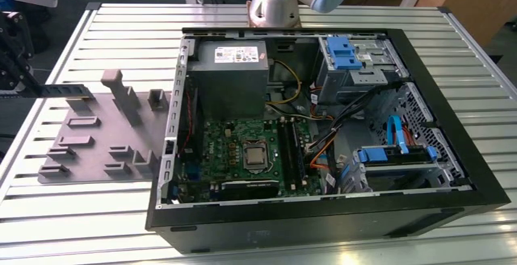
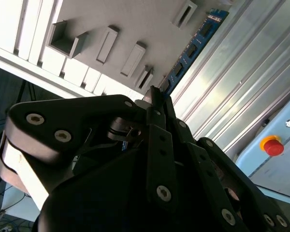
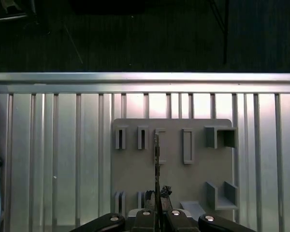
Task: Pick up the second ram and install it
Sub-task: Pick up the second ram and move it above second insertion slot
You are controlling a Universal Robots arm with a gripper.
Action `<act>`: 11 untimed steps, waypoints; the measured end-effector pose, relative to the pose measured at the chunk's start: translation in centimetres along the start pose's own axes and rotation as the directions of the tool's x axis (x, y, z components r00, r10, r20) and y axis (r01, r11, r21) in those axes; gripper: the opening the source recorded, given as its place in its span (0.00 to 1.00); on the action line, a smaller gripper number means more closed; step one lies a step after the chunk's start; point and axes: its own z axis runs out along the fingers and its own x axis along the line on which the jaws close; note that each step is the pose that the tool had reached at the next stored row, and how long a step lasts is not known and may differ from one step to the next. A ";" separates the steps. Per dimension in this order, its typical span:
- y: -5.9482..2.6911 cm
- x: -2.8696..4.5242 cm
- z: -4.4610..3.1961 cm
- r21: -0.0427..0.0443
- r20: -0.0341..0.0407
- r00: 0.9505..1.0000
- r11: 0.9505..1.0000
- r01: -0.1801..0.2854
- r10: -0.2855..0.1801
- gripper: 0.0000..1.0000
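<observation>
Currently: second ram (image 2: 195, 41) is a long, thin, blue-green circuit-board stick with a row of black chips along one face. In the first wrist view it is seen edge-on as a dark sliver (image 3: 157, 159). In the exterior view it reads as a dark horizontal bar (image 1: 71, 89).

Claw: black multi-link gripper (image 2: 153, 94) has its fingers drawn together on one end of the stick. No gap shows between pads and board, and the rest of the stick projects straight out beyond the tips. Grip sits at the end, not mid-length.

Location, referenced to the flat grey plastic fixture plate with raised rectangular slots (image 1: 89, 144):
- Stick lies over the plate, along the middle of its slot rows in the first wrist view (image 3: 174, 174).
- Exterior view puts the stick near the plate corner farthest from the open black computer case (image 1: 323, 222), with the gripper (image 1: 28, 86) just off that corner.
- Stick appears lifted, not seated in any slot. Clearance cannot be judged.

Plate rests on the ribbed aluminium table (image 1: 105, 35), beside the case. The green motherboard (image 1: 234, 138) lies inside the case, well apart from the stick.
</observation>
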 end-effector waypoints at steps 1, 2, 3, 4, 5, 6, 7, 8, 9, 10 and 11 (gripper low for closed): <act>0.01 -0.01 -0.11 0.000 0.000 1.000 1.000 0.000 0.000 0.14; 0.01 -0.03 -0.23 0.000 0.000 1.000 1.000 0.000 0.000 0.14; 0.01 -0.04 -0.35 0.000 0.000 1.000 1.000 0.000 0.000 0.14; 0.02 -0.05 -0.46 0.000 0.000 1.000 1.000 0.000 0.000 0.14; 0.02 -0.06 -0.58 0.000 0.000 1.000 1.000 0.000 0.000 0.14; 0.03 -0.07 -0.70 0.000 -0.001 1.000 1.000 0.000 0.000 0.14; 0.03 -0.08 -0.82 0.000 -0.001 1.000 1.000 0.000 0.000 0.14; 0.03 -0.10 -0.94 0.000 -0.001 1.000 1.000 0.000 0.000 0.14; 0.04 -0.11 -1.07 0.000 -0.001 1.000 1.000 0.000 0.000 0.14; 0.04 -0.12 -1.20 0.000 -0.001 1.000 1.000 0.000 0.000 0.14; 0.05 -0.14 -1.34 0.000 -0.001 1.000 1.000 0.000 0.000 0.14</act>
